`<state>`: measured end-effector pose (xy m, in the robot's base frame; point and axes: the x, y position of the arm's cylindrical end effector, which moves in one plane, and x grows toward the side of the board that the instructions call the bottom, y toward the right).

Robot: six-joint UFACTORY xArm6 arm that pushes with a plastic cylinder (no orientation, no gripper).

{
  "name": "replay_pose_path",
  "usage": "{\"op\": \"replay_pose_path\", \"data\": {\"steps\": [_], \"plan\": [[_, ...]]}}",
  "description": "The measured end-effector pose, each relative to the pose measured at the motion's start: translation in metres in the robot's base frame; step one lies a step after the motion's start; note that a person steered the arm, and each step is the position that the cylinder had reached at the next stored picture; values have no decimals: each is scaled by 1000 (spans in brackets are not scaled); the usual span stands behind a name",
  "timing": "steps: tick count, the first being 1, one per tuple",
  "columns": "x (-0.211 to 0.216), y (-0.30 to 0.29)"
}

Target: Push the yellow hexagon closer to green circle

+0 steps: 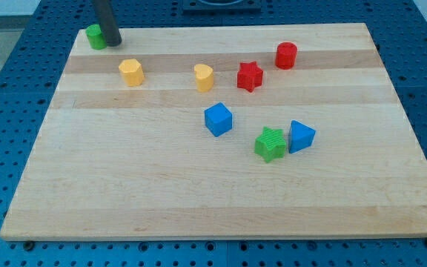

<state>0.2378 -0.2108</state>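
Note:
The yellow hexagon (131, 72) sits on the wooden board (161, 185) in the upper left part. The green circle (95, 35) stands at the board's top left corner, up and to the left of the hexagon. My tip (113, 42) rests right beside the green circle on its right side, touching or nearly touching it, and lies above and slightly left of the yellow hexagon, a short gap away.
A second yellow block (204, 77) lies right of the hexagon, then a red star (250, 76) and a red cylinder (286, 55). A blue cube (218, 119), a green star (270, 144) and a blue triangular block (300, 136) lie mid-board.

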Motion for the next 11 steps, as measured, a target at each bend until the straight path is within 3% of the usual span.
{"op": "replay_pose_path", "data": {"steps": [4, 6, 11], "plan": [[128, 10], [130, 68], [71, 16]]}}
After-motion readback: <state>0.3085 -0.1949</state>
